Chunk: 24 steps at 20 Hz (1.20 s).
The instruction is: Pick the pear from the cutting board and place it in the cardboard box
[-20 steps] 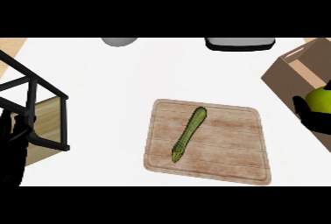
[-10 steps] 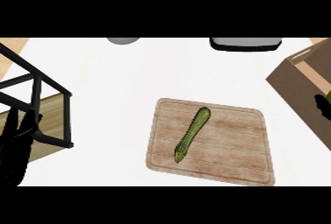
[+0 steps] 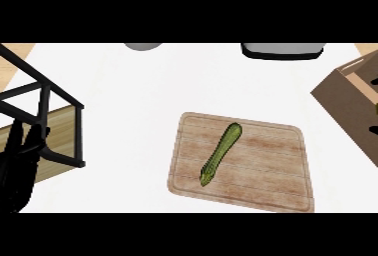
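Head view: no pear shows on the cutting board (image 3: 251,165), only a long green vegetable (image 3: 221,153). The cardboard box (image 3: 347,102) is cut by the right edge (presumably the pear's destination). Left hand (image 3: 18,165) rests low; fingers' state unclear.

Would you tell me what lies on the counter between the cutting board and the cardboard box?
In the head view, nothing lies there: only bare white counter separates the cutting board from the cardboard box. A long green vegetable rests on the board itself.

Bare counter (image 3: 140,90) left of and beyond my cutting board (image 3: 258,175); black rack (image 3: 44,125) blocks far left, cardboard box (image 3: 347,105) right.
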Each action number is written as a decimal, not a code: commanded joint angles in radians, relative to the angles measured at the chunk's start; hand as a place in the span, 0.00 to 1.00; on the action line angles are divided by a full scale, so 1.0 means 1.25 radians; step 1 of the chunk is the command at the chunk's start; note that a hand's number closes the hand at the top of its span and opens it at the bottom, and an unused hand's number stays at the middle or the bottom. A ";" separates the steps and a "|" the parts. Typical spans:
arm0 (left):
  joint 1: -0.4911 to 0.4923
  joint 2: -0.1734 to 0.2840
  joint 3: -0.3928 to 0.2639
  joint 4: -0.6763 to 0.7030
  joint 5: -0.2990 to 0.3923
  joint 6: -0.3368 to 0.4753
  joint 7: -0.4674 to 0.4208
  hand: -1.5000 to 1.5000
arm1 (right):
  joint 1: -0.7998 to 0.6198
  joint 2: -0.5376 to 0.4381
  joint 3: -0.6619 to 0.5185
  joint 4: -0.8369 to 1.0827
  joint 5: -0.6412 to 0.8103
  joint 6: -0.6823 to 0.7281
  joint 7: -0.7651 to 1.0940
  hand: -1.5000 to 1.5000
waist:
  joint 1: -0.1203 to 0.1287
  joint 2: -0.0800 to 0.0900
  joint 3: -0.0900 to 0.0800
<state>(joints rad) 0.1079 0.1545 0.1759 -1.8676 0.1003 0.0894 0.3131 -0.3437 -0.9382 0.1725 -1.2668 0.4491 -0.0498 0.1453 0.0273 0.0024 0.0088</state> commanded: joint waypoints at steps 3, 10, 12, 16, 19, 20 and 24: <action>-0.101 -0.032 -0.060 0.044 0.014 -0.025 -0.023 0.50 | -0.084 0.086 -0.095 0.062 -0.053 -0.140 -0.152 0.00 | -0.025 0.010 -0.004; -0.076 -0.051 -0.059 0.029 -0.001 -0.020 -0.027 0.50 | -0.123 0.147 -0.239 0.098 -0.283 -0.065 -0.203 0.00 | -0.043 0.002 -0.006; -0.096 -0.034 -0.040 0.043 -0.005 -0.019 -0.029 0.50 | -0.134 0.180 -0.268 0.095 -0.355 -0.031 -0.198 0.00 | -0.053 0.003 -0.006; -0.077 -0.041 -0.031 0.023 0.007 -0.025 -0.019 0.50 | -0.107 0.199 -0.375 0.152 -0.492 0.027 -0.240 0.00 | -0.062 0.002 -0.005; -0.055 -0.057 -0.042 0.003 0.009 -0.031 -0.019 0.50 | -0.108 0.145 -0.442 0.181 -0.556 0.100 -0.239 0.00 | -0.051 -0.001 -0.006; -0.063 -0.063 -0.047 0.041 -0.014 -0.025 -0.049 0.50 | -0.096 0.130 -0.467 0.213 -0.575 0.124 -0.256 0.00 | -0.057 0.002 -0.006; -0.115 -0.034 -0.018 0.041 0.015 -0.037 -0.003 0.50 | -0.106 0.094 -0.512 0.283 -0.589 0.147 -0.287 0.00 | -0.044 0.005 -0.005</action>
<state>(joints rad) 0.1359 0.1167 0.2301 -1.8764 0.0876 0.0737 0.2684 -0.4802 -0.7789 -0.3943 -0.9949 -0.2369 0.0824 -0.1740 -0.0153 -0.0099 0.0092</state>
